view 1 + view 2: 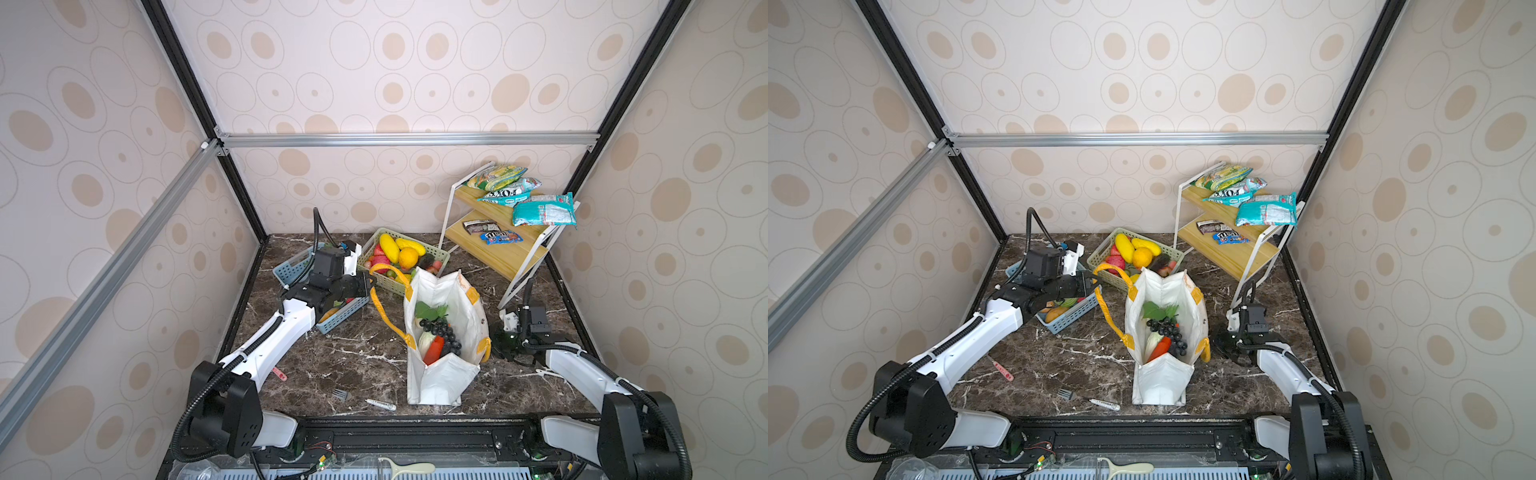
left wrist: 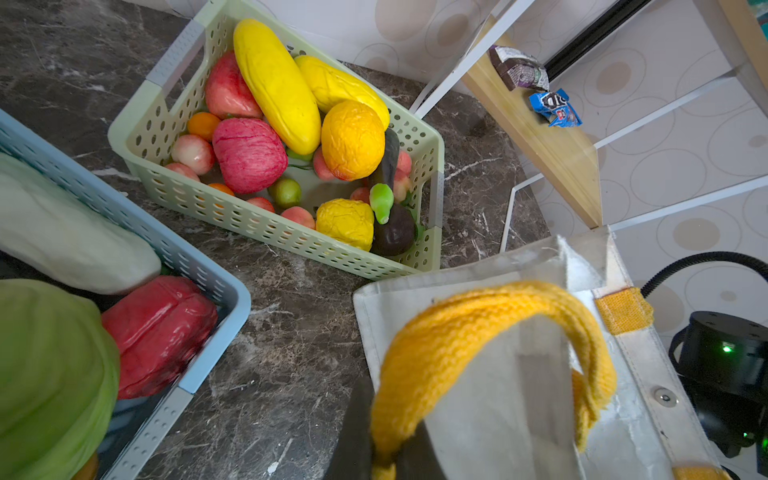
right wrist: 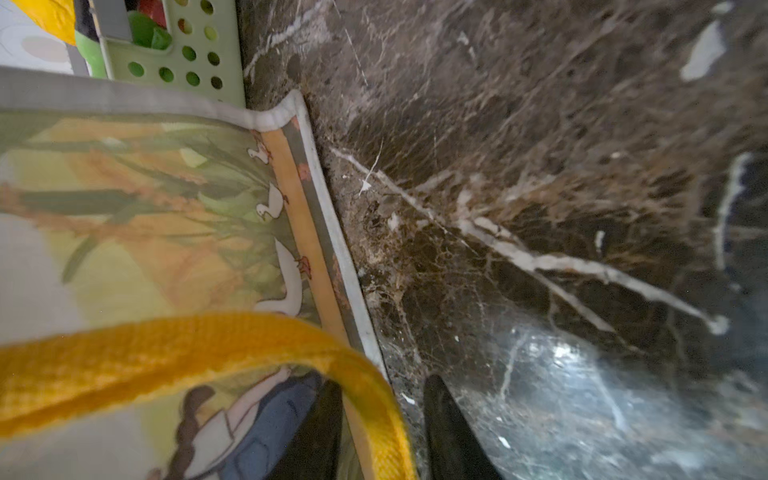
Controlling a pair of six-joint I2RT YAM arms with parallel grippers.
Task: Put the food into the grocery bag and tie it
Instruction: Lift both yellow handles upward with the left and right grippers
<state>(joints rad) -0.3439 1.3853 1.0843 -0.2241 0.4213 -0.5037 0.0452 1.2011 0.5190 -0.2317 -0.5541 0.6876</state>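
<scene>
Left strap (image 2: 478, 324): closest to the left wrist lens; thick woven yellow loop, stretched sideways from the bag rim.
Left hand (image 2: 386, 451): fully closed, strap pinched between the fingers near the middle of the loop.
Right strap (image 3: 166, 345): lying against the printed side panel.
Right hand (image 3: 382, 382): low beside the bag; fingers part-way apart, straddling the strap, no pinch visible.
Grocery bag (image 1: 444, 374): upright on the table (image 1: 332, 361), mid-field, mouth open, between both hands.
Bag contents: green leaf (image 1: 427, 309), dark grape bunch (image 1: 444, 332), pale cabbage (image 1: 424, 343), red-orange pepper (image 1: 434, 348); cucumber and beige ball not visible.
Handling, judged: soft floppy cloth, light plastic load; likely to slump or tip under a one-sided pull. Straps limp, coarse weave, not slippery; best held mid-loop, both sides evenly.
Green basket (image 1: 442, 261): behind the bag; yellow, orange and pink-red toy fruit.
Blue basket (image 1: 345, 318): under the left arm; pale long vegetable (image 2: 62, 237), red toy pepper (image 2: 158, 328).
Shelf (image 1: 498, 253): snack packets (image 1: 544, 210) only.
</scene>
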